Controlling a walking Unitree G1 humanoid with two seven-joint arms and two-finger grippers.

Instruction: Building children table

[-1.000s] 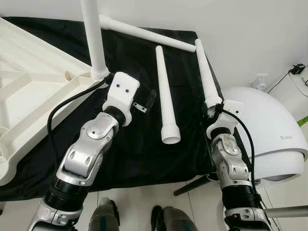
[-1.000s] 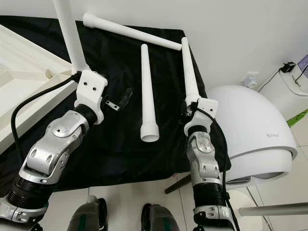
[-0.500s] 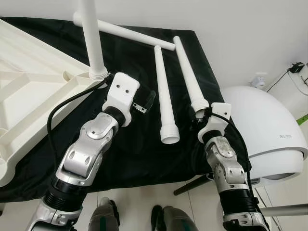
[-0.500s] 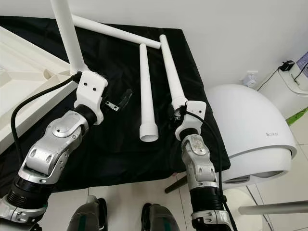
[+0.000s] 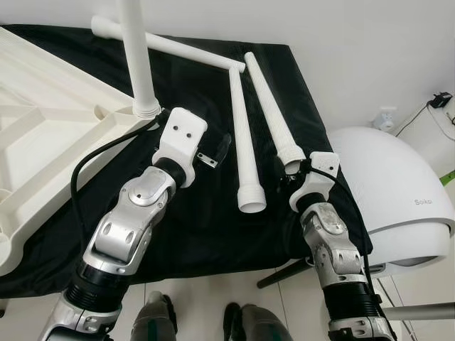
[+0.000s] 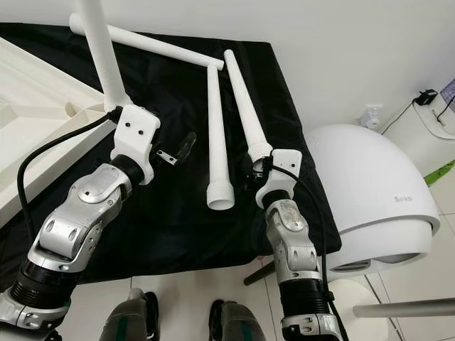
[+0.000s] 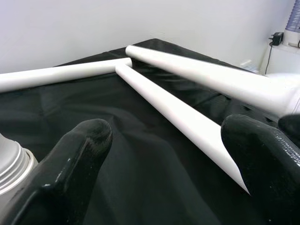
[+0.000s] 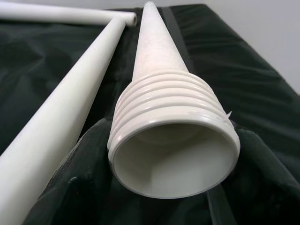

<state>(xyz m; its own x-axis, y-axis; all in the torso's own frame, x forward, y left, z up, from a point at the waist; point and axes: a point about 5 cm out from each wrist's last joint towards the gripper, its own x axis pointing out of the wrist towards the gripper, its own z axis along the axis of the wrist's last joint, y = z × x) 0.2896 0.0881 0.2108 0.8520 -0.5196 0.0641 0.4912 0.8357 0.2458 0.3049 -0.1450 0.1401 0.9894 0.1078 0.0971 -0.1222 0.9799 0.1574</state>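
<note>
A white upturned tabletop (image 5: 43,142) lies at the left, with one white leg (image 5: 135,57) standing upright in its corner. On the black cloth (image 5: 192,213), three more white legs lie. One leg (image 5: 167,44) lies across the back and a middle leg (image 5: 242,135) points away from me. My right gripper (image 5: 295,167) is shut on the threaded end (image 8: 173,136) of the third leg (image 5: 270,106), whose tip touches the back leg. My left gripper (image 5: 217,150) hovers open over the cloth beside the upright leg, its fingers (image 7: 70,164) holding nothing.
A large white domed appliance (image 5: 398,192) stands close at the right, beyond the cloth's right edge. A white wall runs behind the table. The cloth's near edge drops to a tiled floor (image 5: 206,298), where my feet show.
My right gripper has moved left with its leg, swinging the far tip leftward. The back leg has slid to the left along with it. The left arm has stayed put.
</note>
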